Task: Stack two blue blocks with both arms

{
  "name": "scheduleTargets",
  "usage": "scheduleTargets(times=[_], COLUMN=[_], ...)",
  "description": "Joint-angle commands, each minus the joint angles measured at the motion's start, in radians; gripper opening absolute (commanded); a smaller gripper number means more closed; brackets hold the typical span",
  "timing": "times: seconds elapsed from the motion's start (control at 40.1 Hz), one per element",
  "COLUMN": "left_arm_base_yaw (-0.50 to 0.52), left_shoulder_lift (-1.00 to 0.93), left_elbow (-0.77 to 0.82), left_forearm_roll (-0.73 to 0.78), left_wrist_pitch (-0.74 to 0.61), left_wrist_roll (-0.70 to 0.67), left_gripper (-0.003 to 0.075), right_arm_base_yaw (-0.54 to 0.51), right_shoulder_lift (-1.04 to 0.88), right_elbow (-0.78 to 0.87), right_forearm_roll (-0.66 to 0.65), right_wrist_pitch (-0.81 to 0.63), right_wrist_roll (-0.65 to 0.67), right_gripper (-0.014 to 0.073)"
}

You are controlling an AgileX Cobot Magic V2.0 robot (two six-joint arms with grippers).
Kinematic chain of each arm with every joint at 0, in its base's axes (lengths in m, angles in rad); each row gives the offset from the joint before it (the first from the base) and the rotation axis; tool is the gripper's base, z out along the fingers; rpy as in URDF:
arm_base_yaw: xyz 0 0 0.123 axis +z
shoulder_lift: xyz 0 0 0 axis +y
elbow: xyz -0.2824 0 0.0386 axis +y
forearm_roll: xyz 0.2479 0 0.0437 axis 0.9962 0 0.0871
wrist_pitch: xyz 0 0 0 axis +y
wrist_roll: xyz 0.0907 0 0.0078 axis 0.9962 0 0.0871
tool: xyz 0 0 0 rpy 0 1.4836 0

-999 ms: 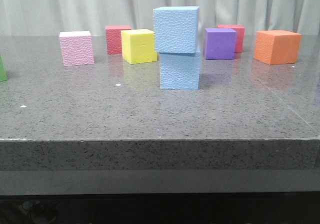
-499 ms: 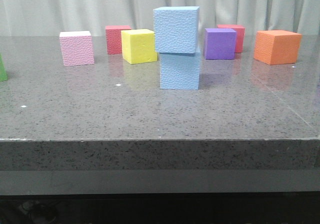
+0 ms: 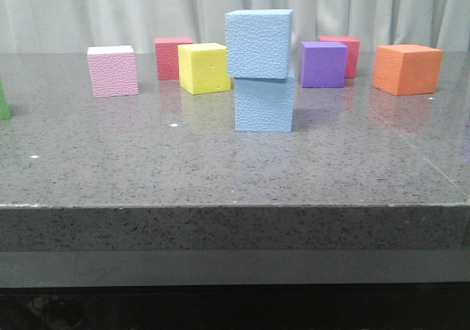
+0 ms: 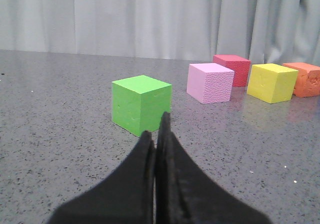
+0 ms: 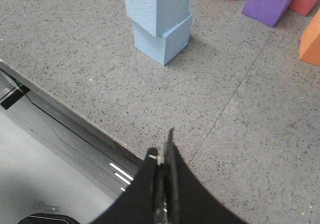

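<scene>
The two pebbled sky-blue foam cubes stand stacked mid-worktop, the upper blue block (image 3: 258, 43) resting on the lower blue block (image 3: 264, 103) (offset slightly toward the left arm's side, overhanging). The worktop (image 3: 147, 168) is speckled grey stone. Only the left wrist view shows the green cube (image 4: 141, 104) whole, behind the clenched left gripper (image 4: 156, 134); the right gripper (image 5: 162, 154), also pressed closed and empty, hangs over the worktop's edge.

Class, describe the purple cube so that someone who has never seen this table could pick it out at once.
Start at the two stacked blue blocks mid-table. Just right of the stack, further back, sits the purple cube, with a red cube partly behind it and an orange cube further right. It is the only purple one.
</scene>
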Motion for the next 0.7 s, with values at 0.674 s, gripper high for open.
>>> scheduleTargets(times=[0.674], left_arm_base_yaw=[0.003], left_shoulder_lift=[-0.025], left_elbow=[0.038], left_forearm_roll=[0.0], left_wrist_pitch=[-0.087], left_wrist_roll=[-0.009], left_gripper=[-0.0018], right_arm_base_yaw=[-0.378], right_shoulder_lift=[-0.568], right_elbow=[0.615], right_forearm_roll=[0.012], right_wrist_pitch=[-0.685], right_wrist_roll=[-0.004], right_gripper=[-0.0069])
